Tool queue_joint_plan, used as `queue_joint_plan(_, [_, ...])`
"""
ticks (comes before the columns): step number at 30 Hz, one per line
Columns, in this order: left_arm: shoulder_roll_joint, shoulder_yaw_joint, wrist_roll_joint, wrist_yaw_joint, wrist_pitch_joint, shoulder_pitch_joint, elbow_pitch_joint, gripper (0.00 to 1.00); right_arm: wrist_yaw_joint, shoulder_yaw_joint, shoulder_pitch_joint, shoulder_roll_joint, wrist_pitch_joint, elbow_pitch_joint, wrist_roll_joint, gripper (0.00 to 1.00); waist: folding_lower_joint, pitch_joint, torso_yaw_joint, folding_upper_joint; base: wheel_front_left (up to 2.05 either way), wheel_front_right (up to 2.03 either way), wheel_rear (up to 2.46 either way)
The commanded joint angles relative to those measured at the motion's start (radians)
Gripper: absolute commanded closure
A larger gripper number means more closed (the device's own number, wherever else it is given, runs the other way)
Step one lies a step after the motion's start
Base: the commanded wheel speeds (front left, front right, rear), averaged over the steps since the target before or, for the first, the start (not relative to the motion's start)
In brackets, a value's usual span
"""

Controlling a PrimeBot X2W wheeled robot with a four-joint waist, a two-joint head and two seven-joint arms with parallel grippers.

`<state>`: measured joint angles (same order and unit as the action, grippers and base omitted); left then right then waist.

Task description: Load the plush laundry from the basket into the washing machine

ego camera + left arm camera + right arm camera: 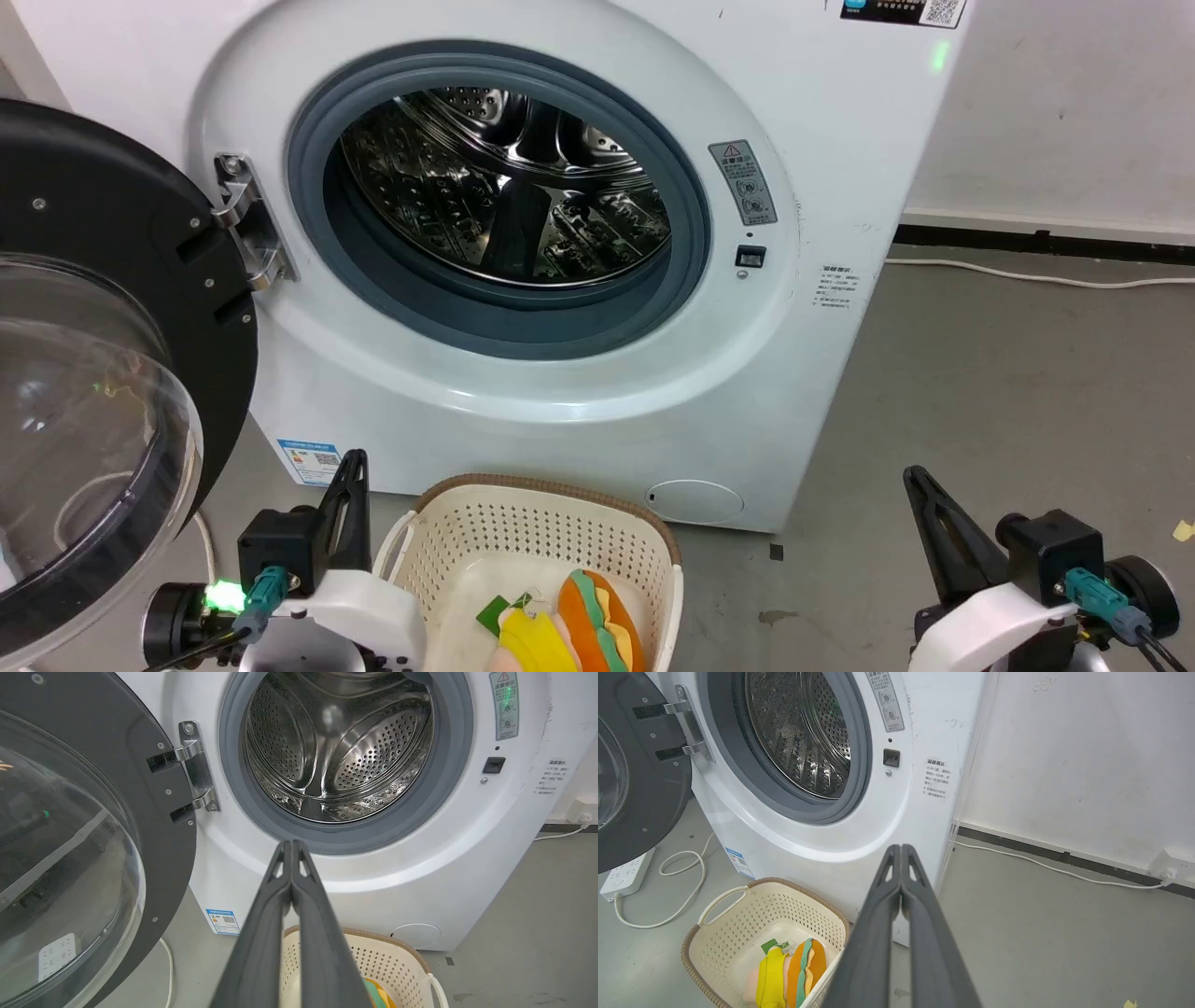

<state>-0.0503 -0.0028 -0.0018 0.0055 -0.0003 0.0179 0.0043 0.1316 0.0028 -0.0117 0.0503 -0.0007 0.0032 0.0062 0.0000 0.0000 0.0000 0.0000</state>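
Starting at the left gripper (290,848): clenched, long dark fingers pressed flat together, gripping nothing, aimed at the lower lip of the porthole. Same for the right gripper (900,849): clenched on nothing, pointed at the machine's right front corner. Left one near the left side of the small cream perforated plastic basket with brown rim (546,487), right one well apart off its right side, neither touching it or its load

Found the plush laundry, an orange burger-shaped soft toy with green, yellow and red layers joined to a pink figure in yellow cloth (597,625), lying inside the basket toward its near edge, green tag toward the far wall. Looks untouched

Basket on the grey floor (980,373), just in front of the base of the large white front-loading washing machine (840,121), below the porthole. Black-rimmed door with clear domed window (112,187) swung wide open to the left; shiny steel drum (504,196) with no load visible

Judging progress: door open, nothing else done. Left to do: open a claw, reach into the basket, grasp the plush, lift over the rim, carry past the grey gasket (695,233), release in the drum
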Motion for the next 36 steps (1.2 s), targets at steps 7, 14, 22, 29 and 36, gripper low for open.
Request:
queue_joint_plan(7, [0.000, 0.000, 0.000, 0.000, -0.001, 0.000, 0.000, 0.00, 0.000, 0.000, 0.000, 0.000, -0.001, 0.000, 0.001, 0.00, 0.0000, 0.000, 0.000, 0.0000, 0.00, 0.00, 0.00])
queue_joint_plan(14, [0.000, -0.007, -0.002, 0.003, -0.008, 0.001, -0.001, 0.00, 0.000, 0.000, -0.001, 0.000, -0.008, 0.000, 0.010, 0.00, 0.0000, 0.001, 0.000, 0.0000, 0.00, 0.00, 0.00])
queue_joint_plan(22, [0.000, -0.020, -0.004, 0.009, -0.022, 0.005, -0.003, 0.00, 0.000, -0.011, 0.003, 0.000, -0.022, -0.007, 0.025, 0.00, 0.0000, 0.016, -0.003, 0.0000, 0.00, 0.00, 0.00])
queue_joint_plan(29, [0.000, -0.035, -0.005, 0.014, -0.037, 0.019, 0.006, 0.00, 0.000, -0.020, 0.015, 0.000, -0.037, -0.015, 0.040, 0.00, 0.0000, 0.054, -0.013, 0.0000, 0.00, 0.00, 0.00])
queue_joint_plan(36, [-0.007, -0.050, -0.002, 0.012, -0.052, 0.047, 0.047, 0.00, 0.000, -0.025, 0.038, 0.000, -0.052, -0.016, 0.061, 0.00, 0.0000, 0.108, -0.035, 0.0000, 0.00, 0.00, 0.00])
